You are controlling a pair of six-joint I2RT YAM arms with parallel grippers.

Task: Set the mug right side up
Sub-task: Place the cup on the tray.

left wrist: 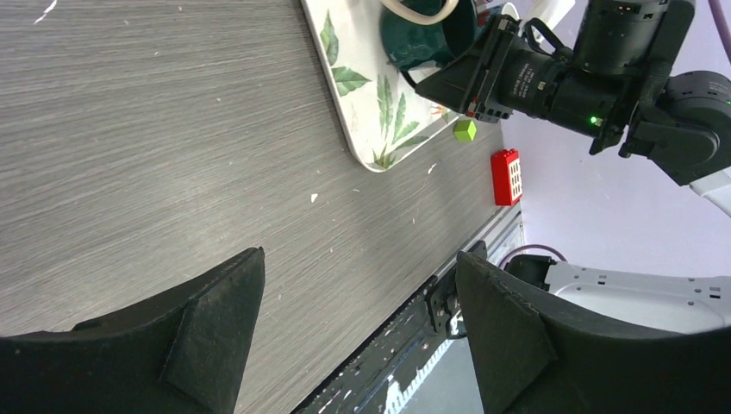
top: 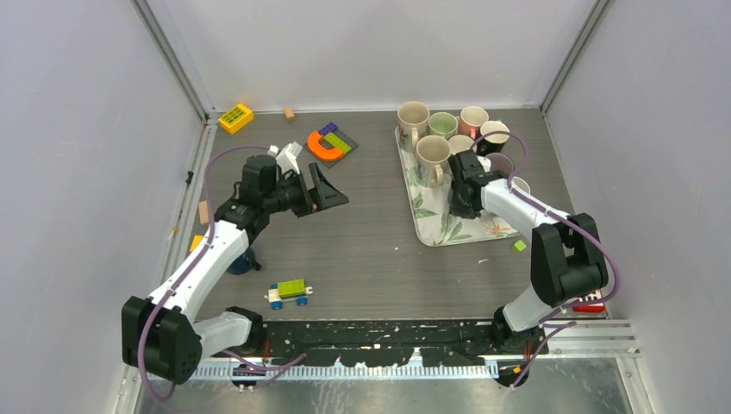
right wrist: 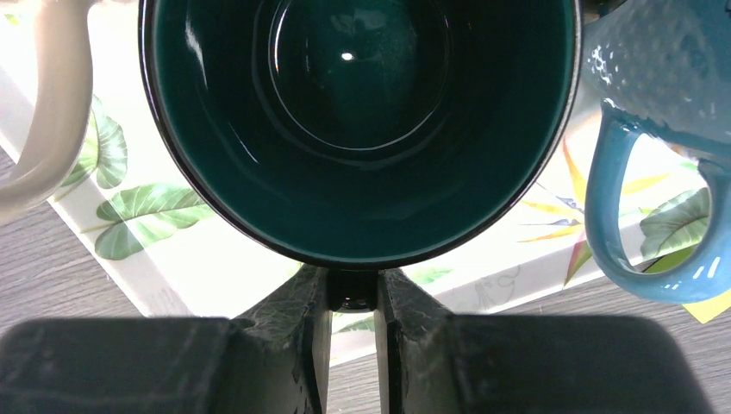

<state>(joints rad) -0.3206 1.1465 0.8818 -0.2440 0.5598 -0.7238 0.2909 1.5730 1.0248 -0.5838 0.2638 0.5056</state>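
A dark teal mug (right wrist: 358, 112) fills the right wrist view, its mouth turned toward the camera. My right gripper (right wrist: 353, 289) is shut on its dark handle, over the leaf-print tray (right wrist: 215, 267). From above, that gripper (top: 464, 185) covers most of the mug. The left wrist view shows the mug (left wrist: 427, 39) at the tray's (left wrist: 362, 112) near edge. My left gripper (top: 323, 194) hovers over the table's middle left. Its jaws stand wide open with nothing between them (left wrist: 358, 276).
Several other mugs crowd the tray, among them a cream one (top: 432, 155) and a blue one (right wrist: 664, 69) right beside the held mug. A green cube (top: 519, 246), a red block (left wrist: 507, 177), a toy car (top: 289, 293) and bricks (top: 330, 143) lie on the table.
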